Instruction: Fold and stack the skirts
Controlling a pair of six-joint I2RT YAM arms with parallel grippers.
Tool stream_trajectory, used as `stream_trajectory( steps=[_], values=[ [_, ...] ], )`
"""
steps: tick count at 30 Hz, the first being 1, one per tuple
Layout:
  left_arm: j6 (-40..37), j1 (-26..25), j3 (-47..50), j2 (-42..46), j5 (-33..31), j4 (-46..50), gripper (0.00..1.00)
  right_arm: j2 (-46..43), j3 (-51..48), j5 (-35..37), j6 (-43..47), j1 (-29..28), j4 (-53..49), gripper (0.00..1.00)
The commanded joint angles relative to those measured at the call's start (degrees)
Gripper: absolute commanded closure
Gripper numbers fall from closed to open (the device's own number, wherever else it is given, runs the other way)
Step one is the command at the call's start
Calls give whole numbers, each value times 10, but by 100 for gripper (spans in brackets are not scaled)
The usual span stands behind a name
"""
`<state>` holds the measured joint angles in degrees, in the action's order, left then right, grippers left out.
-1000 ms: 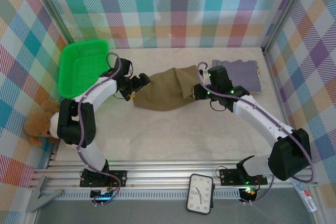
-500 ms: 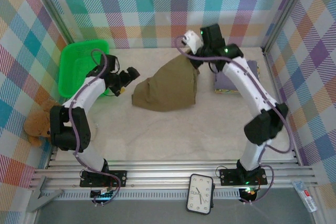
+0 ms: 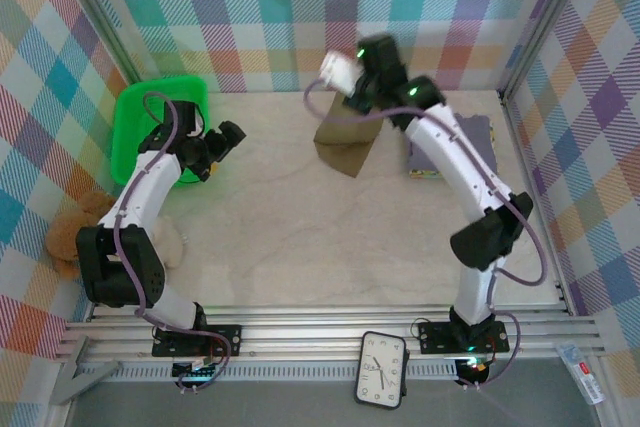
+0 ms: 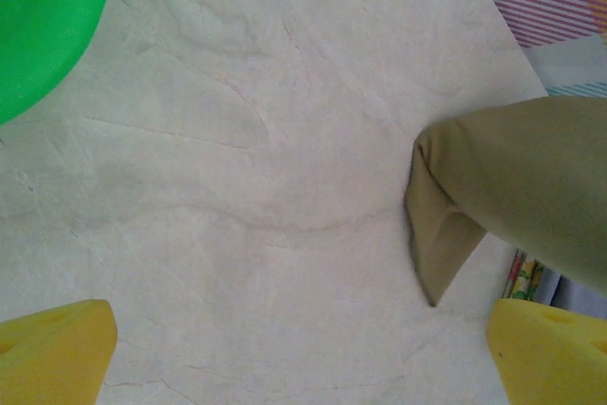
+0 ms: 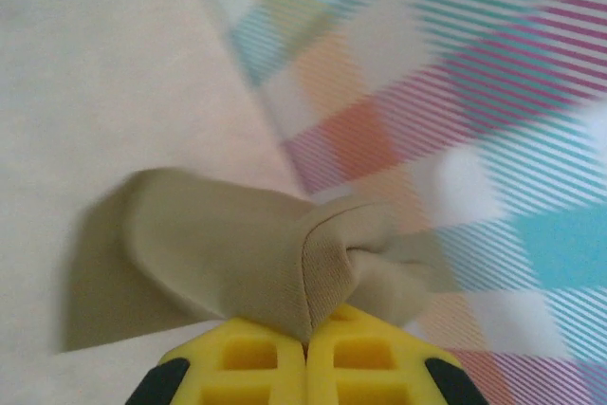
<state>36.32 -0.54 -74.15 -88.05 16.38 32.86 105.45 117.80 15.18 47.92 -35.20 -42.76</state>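
Observation:
The olive-khaki skirt (image 3: pixel 343 147) hangs in the air near the back wall, pinched at its top by my right gripper (image 3: pixel 352 105). In the right wrist view the yellow jaws of that gripper (image 5: pixel 306 339) are shut on a bunched fold of the skirt (image 5: pixel 218 244). My left gripper (image 3: pixel 228 135) stands open over bare table to the left, apart from the cloth. Its yellow fingertips (image 4: pixel 57 353) frame the table, with the hanging skirt (image 4: pixel 517 192) ahead on the right. A folded stack topped by a grey-lavender skirt (image 3: pixel 478 137) lies at the back right, partly behind my right arm.
A green basket (image 3: pixel 150 117) sits at the back left, also seen at the corner of the left wrist view (image 4: pixel 38 16). A teddy bear (image 3: pixel 68 237) leans by the left wall. A clock (image 3: pixel 382 369) lies at the near rail. Plaid walls enclose the table.
My right gripper has lifted the olive skirt off the table and up toward the back wall. My left gripper drew back to the left.

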Motion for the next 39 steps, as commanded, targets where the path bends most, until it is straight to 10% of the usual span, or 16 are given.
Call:
stream_trajectory(
  steps=[1, 15, 21, 22, 23, 32, 39],
  values=[
    [-8, 8, -7, 18, -6, 23, 0, -34, -148, 29, 34, -82, 5, 100],
    [-9, 5, 20, -14, 47, 3, 0, -46, -377, 17, -167, -179, 31, 98],
    [-10, -2, 24, -25, 57, -2, 0, -94, -417, 59, -205, -178, 84, 58],
    [-10, -3, 23, -28, 60, -3, 0, -105, -427, 67, -217, -178, 98, 41],
    [-10, -4, 23, -32, 62, -3, 0, -119, -439, 78, -234, -176, 113, 2],
    [-9, -57, 8, -65, 69, -9, 0, -233, -526, 198, -583, -124, 182, 1],
    [-17, -113, -28, -127, 78, -2, 0, -275, -637, 14, -921, -27, 222, 1]
  ],
)
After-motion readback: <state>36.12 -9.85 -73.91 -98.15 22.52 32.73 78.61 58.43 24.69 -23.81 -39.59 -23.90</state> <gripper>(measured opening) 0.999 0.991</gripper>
